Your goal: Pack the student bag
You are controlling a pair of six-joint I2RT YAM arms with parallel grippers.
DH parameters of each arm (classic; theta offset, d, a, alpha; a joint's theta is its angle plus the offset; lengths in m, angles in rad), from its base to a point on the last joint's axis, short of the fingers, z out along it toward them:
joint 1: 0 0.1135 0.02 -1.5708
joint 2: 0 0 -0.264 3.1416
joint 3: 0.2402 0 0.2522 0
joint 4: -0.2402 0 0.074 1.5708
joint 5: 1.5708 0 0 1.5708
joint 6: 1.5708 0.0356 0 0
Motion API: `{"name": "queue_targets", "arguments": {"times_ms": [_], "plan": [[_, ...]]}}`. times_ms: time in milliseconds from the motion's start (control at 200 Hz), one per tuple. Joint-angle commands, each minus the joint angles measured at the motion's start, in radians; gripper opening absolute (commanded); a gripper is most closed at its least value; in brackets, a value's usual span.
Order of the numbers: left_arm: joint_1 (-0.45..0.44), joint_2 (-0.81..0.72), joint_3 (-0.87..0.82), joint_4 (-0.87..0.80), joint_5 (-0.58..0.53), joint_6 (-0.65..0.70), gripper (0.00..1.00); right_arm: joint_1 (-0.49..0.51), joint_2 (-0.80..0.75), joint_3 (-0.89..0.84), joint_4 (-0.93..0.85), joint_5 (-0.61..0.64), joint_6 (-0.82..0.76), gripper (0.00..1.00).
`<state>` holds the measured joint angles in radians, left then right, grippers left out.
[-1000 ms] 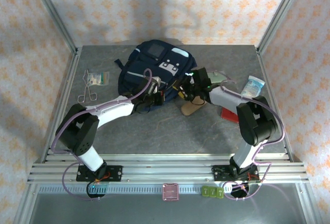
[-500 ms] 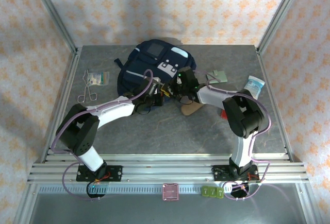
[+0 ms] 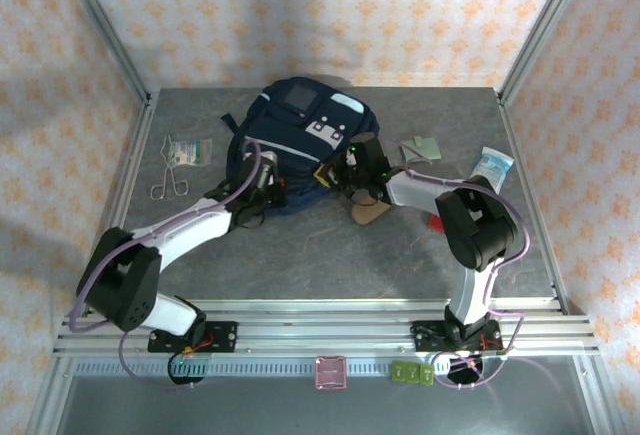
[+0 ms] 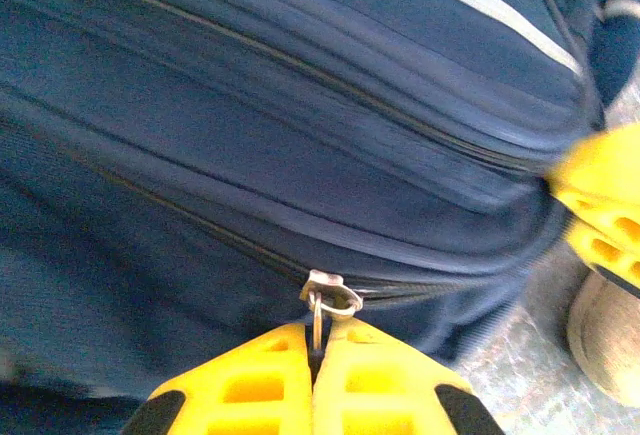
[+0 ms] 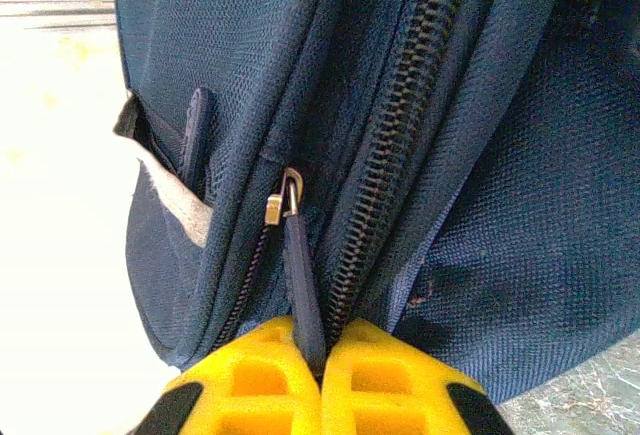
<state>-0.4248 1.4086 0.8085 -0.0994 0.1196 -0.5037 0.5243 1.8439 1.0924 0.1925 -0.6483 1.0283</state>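
The student bag (image 3: pixel 300 127), a large navy backpack with white patches, lies at the back middle of the table. My left gripper (image 3: pixel 264 185) is at its near left side. In the left wrist view the left gripper (image 4: pixel 318 333) is shut on the metal zipper pull (image 4: pixel 318 317) hanging from a slider (image 4: pixel 332 295) on a bag seam. My right gripper (image 3: pixel 343 170) is at the bag's near right corner. In the right wrist view the right gripper (image 5: pixel 308 340) is shut on a dark blue fabric zipper tab (image 5: pixel 303 290) below its slider (image 5: pixel 283 199).
A brown glasses case (image 3: pixel 372 211) lies just in front of the right gripper. Metal forceps (image 3: pixel 166 180) and a small packet (image 3: pixel 190 151) lie at the left. A green card (image 3: pixel 421 148) and a tissue pack (image 3: pixel 494 166) lie at the right.
The left gripper has slid left along the bag's near side with the zipper pull. The right gripper moved in to the bag's corner and shut on the fabric zipper tab.
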Motion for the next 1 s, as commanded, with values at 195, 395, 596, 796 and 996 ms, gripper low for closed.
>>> {"name": "queue_targets", "arguments": {"times_ms": [195,395,596,796,996], "plan": [[0.085,-0.07,-0.063,-0.129,-0.032,0.014,0.0,-0.081,-0.011,0.043,-0.007,0.141,-0.056,0.0],[-0.078,-0.04,-0.023,-0.065,-0.008,-0.002,0.0,-0.125,0.049,0.212,-0.108,0.188,-0.122,0.0],[-0.141,0.062,0.075,0.063,0.009,-0.045,0.0,-0.157,0.127,0.392,-0.247,0.199,-0.174,0.23],[-0.149,0.131,0.167,0.071,0.042,-0.044,0.0,-0.131,0.013,0.267,-0.268,0.134,-0.164,0.43],[-0.15,0.13,0.186,0.055,0.048,-0.036,0.0,-0.086,-0.113,0.068,-0.183,0.058,-0.077,0.48]]}}
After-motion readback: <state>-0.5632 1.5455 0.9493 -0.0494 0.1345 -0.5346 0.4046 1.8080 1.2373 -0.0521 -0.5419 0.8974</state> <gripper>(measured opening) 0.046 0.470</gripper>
